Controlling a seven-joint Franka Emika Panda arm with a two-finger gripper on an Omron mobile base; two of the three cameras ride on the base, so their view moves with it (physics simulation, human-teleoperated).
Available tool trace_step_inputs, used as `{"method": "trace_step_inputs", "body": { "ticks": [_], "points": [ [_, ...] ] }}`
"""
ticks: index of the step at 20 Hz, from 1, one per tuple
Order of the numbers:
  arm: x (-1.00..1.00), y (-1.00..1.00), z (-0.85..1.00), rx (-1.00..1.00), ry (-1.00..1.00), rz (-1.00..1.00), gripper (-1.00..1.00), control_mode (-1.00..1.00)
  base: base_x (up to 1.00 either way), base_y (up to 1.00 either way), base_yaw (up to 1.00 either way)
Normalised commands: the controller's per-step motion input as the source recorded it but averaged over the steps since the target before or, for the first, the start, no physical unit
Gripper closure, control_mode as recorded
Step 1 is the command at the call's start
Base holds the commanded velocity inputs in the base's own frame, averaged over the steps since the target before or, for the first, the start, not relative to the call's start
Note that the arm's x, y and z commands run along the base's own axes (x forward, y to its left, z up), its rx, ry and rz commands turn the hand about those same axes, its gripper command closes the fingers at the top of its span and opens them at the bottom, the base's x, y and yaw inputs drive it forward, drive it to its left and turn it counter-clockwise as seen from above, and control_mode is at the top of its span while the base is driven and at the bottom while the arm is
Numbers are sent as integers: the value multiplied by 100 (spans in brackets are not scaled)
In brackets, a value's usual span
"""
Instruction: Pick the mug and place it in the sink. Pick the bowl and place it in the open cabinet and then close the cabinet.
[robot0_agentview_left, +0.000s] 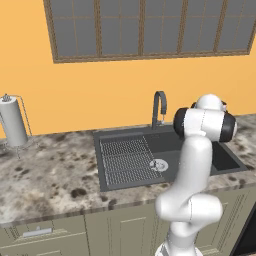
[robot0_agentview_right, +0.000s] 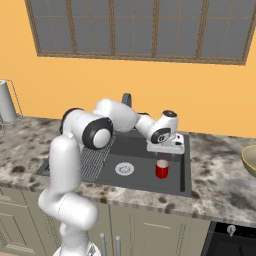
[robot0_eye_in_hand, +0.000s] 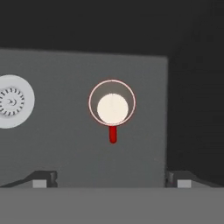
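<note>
From the left base view, the dark grey sink (robot0_agentview_left: 150, 155) is set into a speckled stone counter (robot0_agentview_left: 45, 175), with its ribbed drainboard (robot0_agentview_left: 124, 160) on the left, a round silver drain (robot0_agentview_left: 159, 164) beside it and a curved dark faucet (robot0_agentview_left: 158, 107) behind. The white arm rises at the lower right and bends over the basin, covering much of its right part. A paper towel roll (robot0_agentview_left: 12, 121) stands in a wire holder at the far left of the counter, below and to the left of the window.

In the right base view, the arm reaches across the sink (robot0_agentview_right: 175, 187) and the pincer (robot0_agentview_right: 164, 150) hangs directly above the mug (robot0_agentview_right: 161, 169), not touching it. The mug is a small red cylinder with a pale top, standing upright on the basin floor, to the right of the drain (robot0_agentview_right: 124, 168) and near the basin's right wall. The rim of the tan bowl (robot0_agentview_right: 249, 160) shows at the right edge, on the counter well apart from the sink.

The hand view looks straight down on the mug (robot0_eye_in_hand: 112, 103): a thin pinkish-red ring around a creamy white disc, with a short red handle pointing towards the bottom of the picture. It stands on the flat grey sink floor (robot0_eye_in_hand: 65, 148), with the drain (robot0_eye_in_hand: 13, 101) off to the left. The pincer (robot0_eye_in_hand: 112, 180) is released, its two finger tips (robot0_eye_in_hand: 41, 179) spread far apart at the bottom corners, with nothing between them.
</note>
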Motion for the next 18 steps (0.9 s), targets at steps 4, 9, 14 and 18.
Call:
{"method": "trace_step_inputs", "body": {
  "ticks": [4,9,14,18],
  "points": [
    [-31,0,28,0,-2,0,-100,-100,0,0,0],
    [-46,0,15,0,-12,0,-100,-100,0,0,0],
    [-31,4,24,0,-20,0,-100,-100,0,0,0],
    [-8,12,44,0,-13,0,-100,-100,0,0,0]
  ]
}}
